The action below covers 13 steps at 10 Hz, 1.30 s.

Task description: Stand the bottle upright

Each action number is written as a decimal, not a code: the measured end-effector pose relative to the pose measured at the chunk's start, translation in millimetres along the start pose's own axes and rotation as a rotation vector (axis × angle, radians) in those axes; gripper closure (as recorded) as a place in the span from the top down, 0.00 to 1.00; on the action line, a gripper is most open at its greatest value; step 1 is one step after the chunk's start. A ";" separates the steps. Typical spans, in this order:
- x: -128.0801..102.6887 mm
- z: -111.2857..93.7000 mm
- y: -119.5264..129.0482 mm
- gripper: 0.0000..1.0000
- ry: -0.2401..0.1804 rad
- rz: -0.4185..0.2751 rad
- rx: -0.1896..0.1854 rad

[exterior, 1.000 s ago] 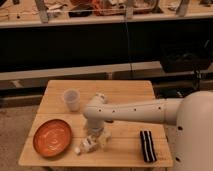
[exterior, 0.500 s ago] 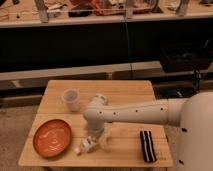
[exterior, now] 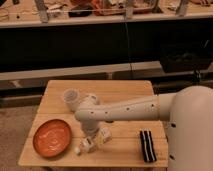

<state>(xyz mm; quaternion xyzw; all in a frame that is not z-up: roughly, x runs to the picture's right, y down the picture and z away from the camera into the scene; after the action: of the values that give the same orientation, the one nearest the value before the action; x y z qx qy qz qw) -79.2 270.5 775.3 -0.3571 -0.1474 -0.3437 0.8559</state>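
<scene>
I have the gripper [exterior: 98, 135] down low at the front middle of the wooden table [exterior: 125, 92], hanging from the white arm [exterior: 130, 107] that reaches in from the right. It sits right on top of the bottle [exterior: 87, 145]. From this angle I cannot tell whether it has closed on the bottle or is only resting against it.

The bottle lies on its side, slanted. Its white cap [exterior: 79, 150] points toward the front left edge of the table, and its other end is hidden under the gripper. The bottle has a pale label, but I can read no writing on it.

An orange plate [exterior: 52, 138] is just to the left of the bottle. A clear plastic cup [exterior: 71, 98] stands upright behind it, near the arm's wrist. A dark striped sponge [exterior: 147, 145] lies well apart to the right.

Compared with half a second ago I see almost no change. The bottle lies in the same spot and the arm has barely shifted.
</scene>
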 end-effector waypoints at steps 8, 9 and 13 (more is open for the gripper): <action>-7.3 11.0 5.7 0.80 0.166 0.082 -0.012; -5.9 10.4 8.7 0.80 0.180 0.100 -0.009; -2.7 6.7 12.7 0.67 0.200 0.116 0.012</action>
<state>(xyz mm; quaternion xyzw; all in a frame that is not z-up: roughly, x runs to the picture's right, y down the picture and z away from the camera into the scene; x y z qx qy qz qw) -72.4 283.0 772.2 -0.3238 -0.0426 -0.3267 0.8869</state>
